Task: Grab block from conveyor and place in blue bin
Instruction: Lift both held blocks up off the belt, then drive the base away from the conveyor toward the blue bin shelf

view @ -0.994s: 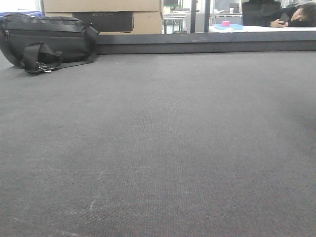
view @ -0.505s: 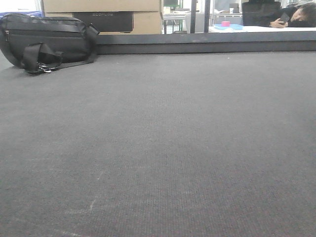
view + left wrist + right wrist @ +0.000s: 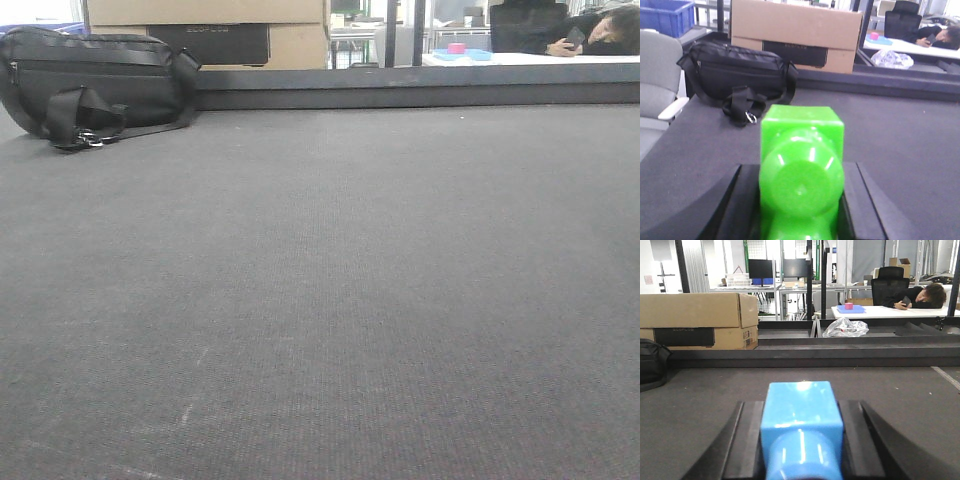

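Front view: I see the conveyor (image 3: 320,300), flat woven grey, wide open up to the dark rail (image 3: 420,95). A black bag (image 3: 95,85) sits far left.

Left wrist: my left gripper (image 3: 801,167) clamps a glossy green block (image 3: 801,145). It has a squared body with the rounded end toward the camera, long axis toward the rail. The blue bin (image 3: 665,17) is far left, off the belt.

Right wrist: my right gripper (image 3: 801,402) clamps a blue block (image 3: 801,415), same heading, with open belt ahead.

An office-like lab floor: white desk (image 3: 890,311), monitor (image 3: 760,268), office chair (image 3: 889,275), and a cardboard box (image 3: 695,310) behind the conveyor (image 3: 320,300)
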